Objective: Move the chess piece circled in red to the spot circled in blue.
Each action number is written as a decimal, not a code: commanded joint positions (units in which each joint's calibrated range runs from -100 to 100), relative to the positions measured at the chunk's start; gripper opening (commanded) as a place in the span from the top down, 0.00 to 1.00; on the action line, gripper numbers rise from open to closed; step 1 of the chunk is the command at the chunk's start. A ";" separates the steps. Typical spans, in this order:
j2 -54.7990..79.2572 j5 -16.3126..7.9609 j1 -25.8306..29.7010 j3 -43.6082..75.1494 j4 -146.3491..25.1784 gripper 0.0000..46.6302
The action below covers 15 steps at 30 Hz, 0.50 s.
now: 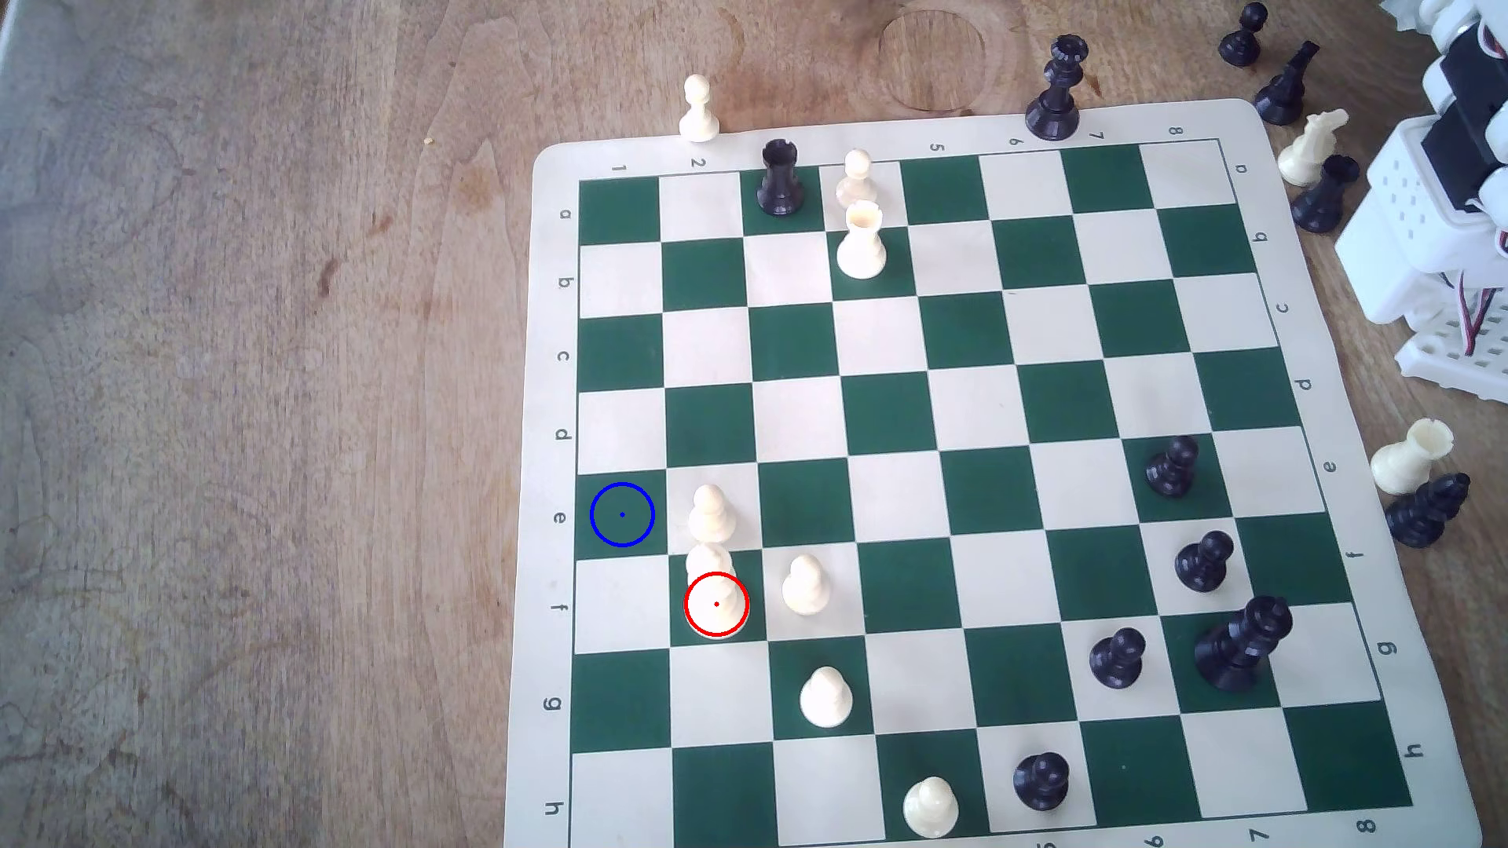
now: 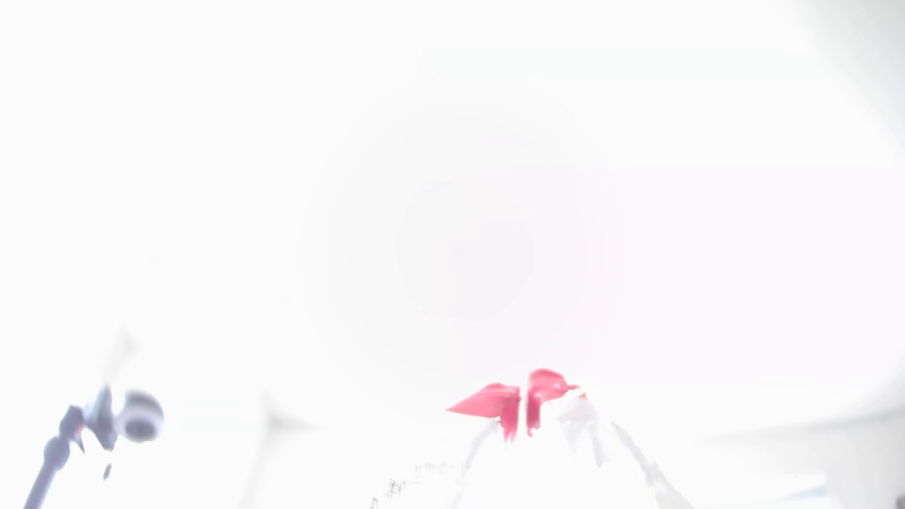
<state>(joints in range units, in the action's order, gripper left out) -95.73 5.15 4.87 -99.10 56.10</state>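
The chess piece circled in red (image 1: 711, 580) is a tall cream-white piece standing on a green square near the board's left edge in the exterior view, with the red ring over its base. The spot circled in blue (image 1: 622, 514) is a bare green square one row further back and one column to the left. The white arm (image 1: 1444, 196) is folded off the board at the exterior view's top right, far from both. In the washed-out wrist view my gripper (image 2: 523, 408) shows two red fingertips (image 2: 489, 404) almost touching, with nothing between them.
A cream pawn (image 1: 710, 515) stands directly behind the circled piece, right of the blue spot. More cream pawns (image 1: 806, 585) (image 1: 826, 697) stand to its right. Black pieces (image 1: 1240, 644) crowd the board's right side. Captured pieces (image 1: 1420, 489) lie beside the arm.
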 commanded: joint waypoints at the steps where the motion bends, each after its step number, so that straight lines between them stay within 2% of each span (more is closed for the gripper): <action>1: 0.06 1.12 4.71 3.54 -30.38 0.99; 2: 0.06 1.37 7.37 8.25 -41.03 0.99; 6: 6.85 1.07 13.47 18.50 -52.16 0.99; 13: 24.42 -1.66 14.33 35.45 -64.12 0.99; 15: 30.53 -3.57 14.41 42.70 -70.02 0.96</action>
<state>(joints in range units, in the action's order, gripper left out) -73.52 3.74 18.95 -70.00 -6.77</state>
